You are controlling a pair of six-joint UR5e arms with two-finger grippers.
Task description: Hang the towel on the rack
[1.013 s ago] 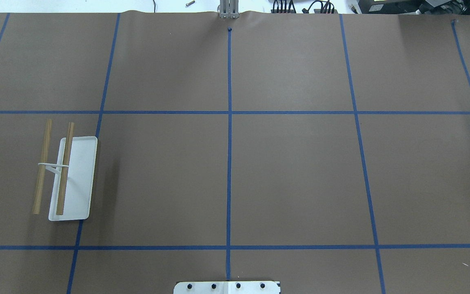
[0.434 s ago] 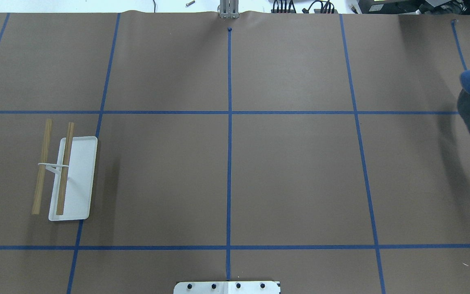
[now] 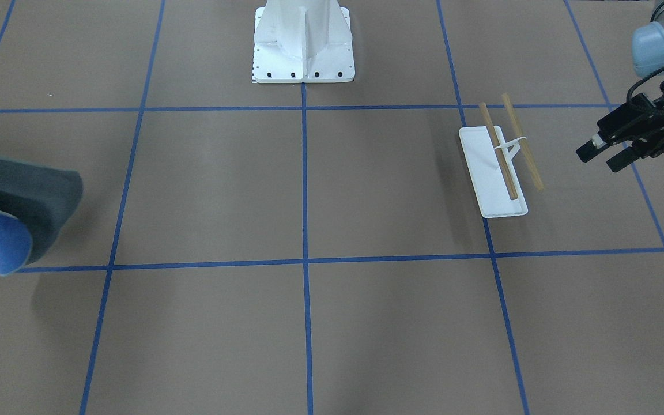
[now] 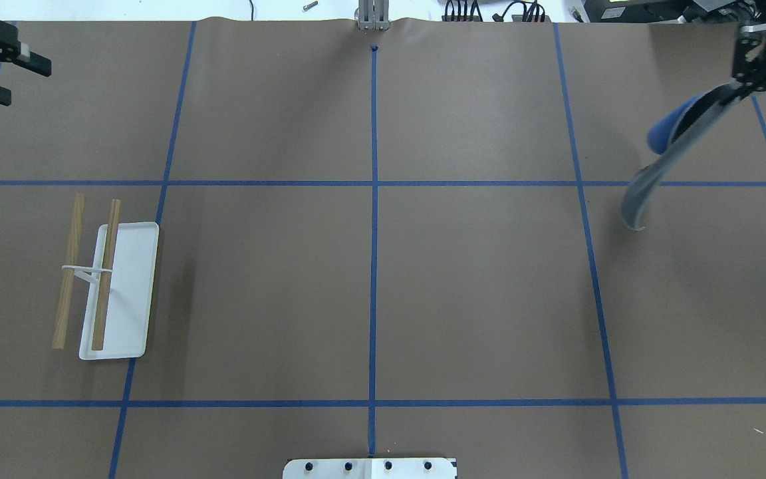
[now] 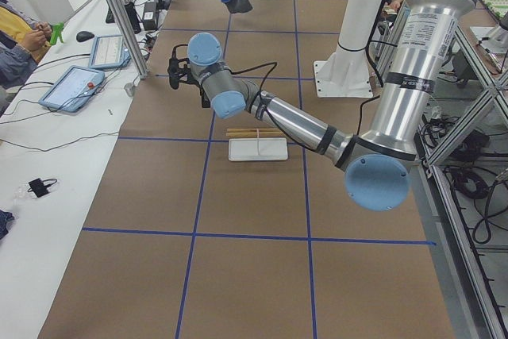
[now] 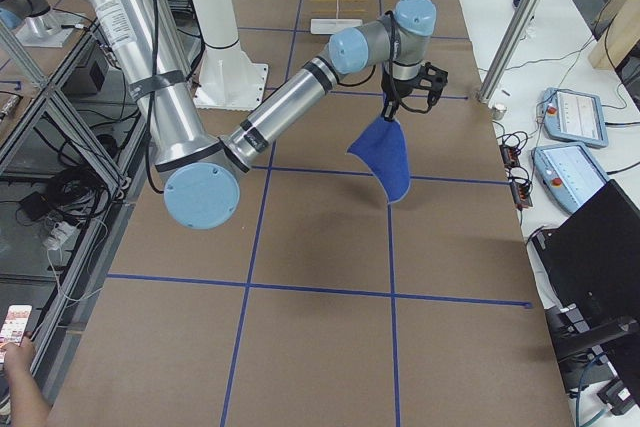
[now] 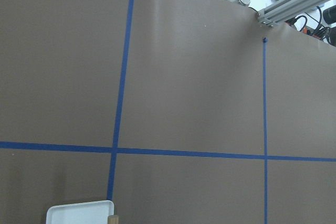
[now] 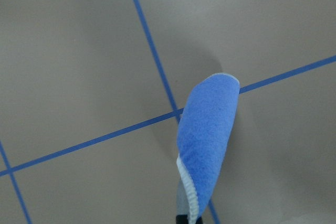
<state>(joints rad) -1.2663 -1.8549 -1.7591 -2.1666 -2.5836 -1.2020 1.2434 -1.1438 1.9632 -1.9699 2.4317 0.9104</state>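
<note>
The rack (image 4: 106, 279) stands on its white base (image 4: 131, 293) at the table's left, both wooden rods bare; it also shows in the front view (image 3: 485, 167). My right gripper (image 4: 732, 90) is shut on one edge of the towel (image 4: 672, 150), which hangs in the air, grey on one side and blue on the other, over the far right of the table (image 3: 21, 207) (image 6: 385, 152) (image 8: 207, 140). My left gripper (image 4: 27, 83) is open and empty, at the far left, well beyond the rack (image 3: 599, 160).
The robot's large white bolted pedestal (image 3: 303, 46) stands at the table's near middle edge. Blue tape lines (image 4: 374, 233) divide the brown table cover into squares. Operators' tablets (image 5: 75, 85) and cables lie on the bench past the far edge.
The right gripper has come in from the right edge with the hanging towel, moving leftward. The left gripper has come into view at the far left. The rack has not moved.
</note>
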